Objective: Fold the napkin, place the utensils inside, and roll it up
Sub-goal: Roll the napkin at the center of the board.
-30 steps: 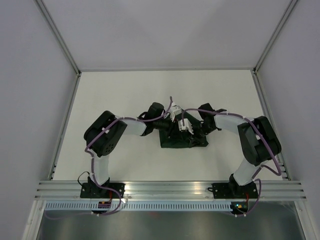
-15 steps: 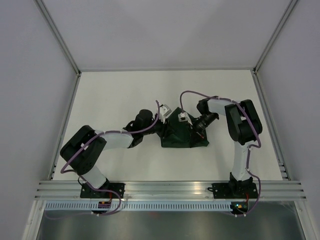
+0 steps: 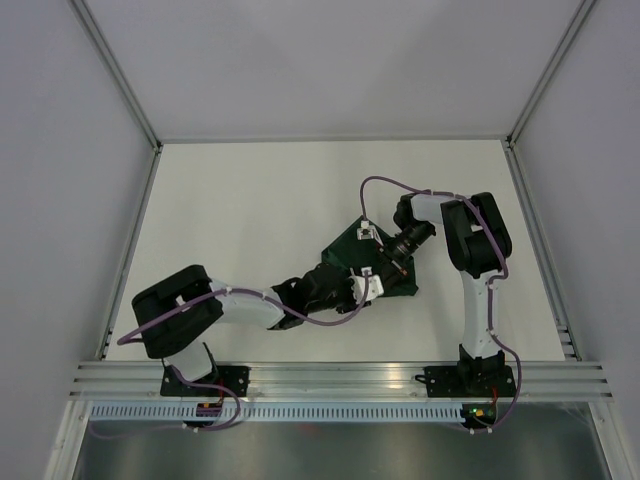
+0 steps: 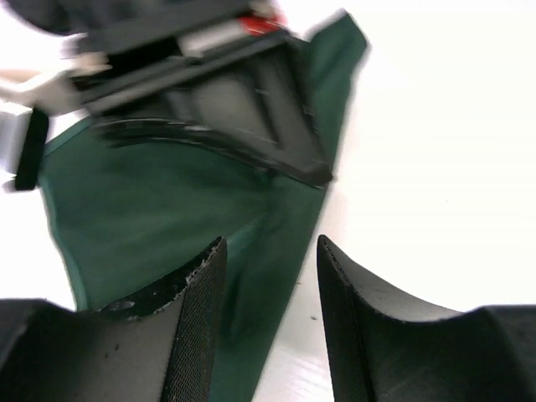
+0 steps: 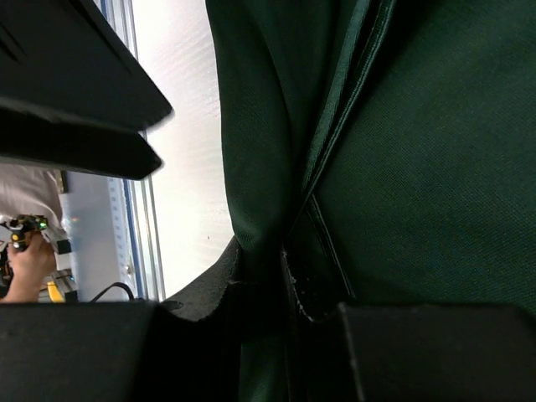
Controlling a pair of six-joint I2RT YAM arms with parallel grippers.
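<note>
The dark green napkin [image 3: 342,248] lies bunched in a rough triangle at the middle of the white table. My right gripper [image 3: 386,267] reaches it from the far right. In the right wrist view this gripper [image 5: 268,251] is shut on a fold of the napkin [image 5: 419,167]. My left gripper [image 3: 371,284] sits low at the napkin's near edge. In the left wrist view it [image 4: 270,243] is open, with the napkin's edge [image 4: 151,209] lying between its fingers, not gripped. The right gripper's dark body [image 4: 218,109] shows just beyond. The utensils are out of view.
The white table [image 3: 250,200] is walled by grey panels on three sides. An aluminium rail [image 3: 340,375] runs along the near edge between the arm bases. The rail and a person's hand [image 5: 25,260] show at the left of the right wrist view.
My left arm has swung from the napkin's far-left side round to its near edge. My right gripper has turned in place, still holding. The napkin has kept much the same bunched shape.
</note>
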